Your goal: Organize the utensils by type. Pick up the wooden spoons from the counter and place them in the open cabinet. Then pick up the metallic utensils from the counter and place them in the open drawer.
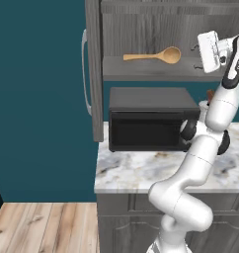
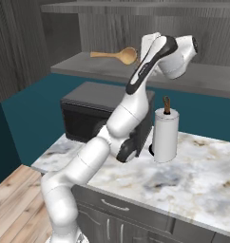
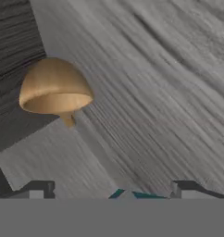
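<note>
Left base view: long wooden spoon [image 1: 153, 56] lies on cabinet shelf [image 1: 141, 69]. My gripper [image 3: 111, 190] spread, empty. No second wooden spoon or metal spoon in view, I judge.

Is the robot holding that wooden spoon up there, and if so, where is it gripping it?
No, nothing is held. The gripper is open and the wooden spoon lies free on the open cabinet's shelf.

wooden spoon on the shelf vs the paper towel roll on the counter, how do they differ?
The wooden spoon is tan and lies flat on the open cabinet's shelf; the paper towel roll is white and stands upright on the marble counter. The spoon is slim with a round bowl, the roll a fat cylinder with a brown holder tip poking out on top. The spoon sits above the black microwave, the roll beside it. Neither touches the open claw.
</note>
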Robot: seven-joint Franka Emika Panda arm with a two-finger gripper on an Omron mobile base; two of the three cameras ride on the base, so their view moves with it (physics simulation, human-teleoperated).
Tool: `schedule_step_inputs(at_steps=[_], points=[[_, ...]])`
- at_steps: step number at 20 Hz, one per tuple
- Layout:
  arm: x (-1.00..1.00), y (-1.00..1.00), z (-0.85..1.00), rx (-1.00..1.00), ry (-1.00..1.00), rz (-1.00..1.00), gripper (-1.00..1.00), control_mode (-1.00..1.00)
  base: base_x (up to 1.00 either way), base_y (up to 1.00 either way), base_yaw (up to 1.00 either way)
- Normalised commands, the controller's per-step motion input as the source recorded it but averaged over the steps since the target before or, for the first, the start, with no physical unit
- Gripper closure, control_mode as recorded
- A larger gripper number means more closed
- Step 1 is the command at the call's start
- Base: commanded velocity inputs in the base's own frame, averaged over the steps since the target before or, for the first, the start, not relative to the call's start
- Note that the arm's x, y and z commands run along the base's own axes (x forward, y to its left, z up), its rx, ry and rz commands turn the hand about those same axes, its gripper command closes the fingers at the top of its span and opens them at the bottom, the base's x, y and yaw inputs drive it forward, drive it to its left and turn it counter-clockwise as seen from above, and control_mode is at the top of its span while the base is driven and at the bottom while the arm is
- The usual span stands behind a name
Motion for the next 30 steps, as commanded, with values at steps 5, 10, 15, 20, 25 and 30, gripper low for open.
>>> schedule_step_inputs(at_steps=[5,10,15,20,25,30], points=[[-1.00,0.93,-1.00,-0.23,-0.64,-0.19,-1.00,-1.00,0.00,0.00,0.00],[-0.94,0.21,-0.47,0.25,0.41,-0.36,-1.00,-1.00,0.00,0.00,0.00],[-0.20,0.01,0.00,0.38,1.00,-0.45,-1.00,-1.00,0.00,0.00,0.00],[-0.09,0.10,0.00,0.32,1.00,-0.46,-1.00,-1.00,0.00,0.00,0.00],[-0.16,0.10,0.00,0.31,1.00,-0.46,-1.00,-1.00,0.00,0.00,0.00],[-0.98,0.36,-0.42,0.01,0.58,-0.33,-1.00,-1.00,0.00,0.00,0.00]])
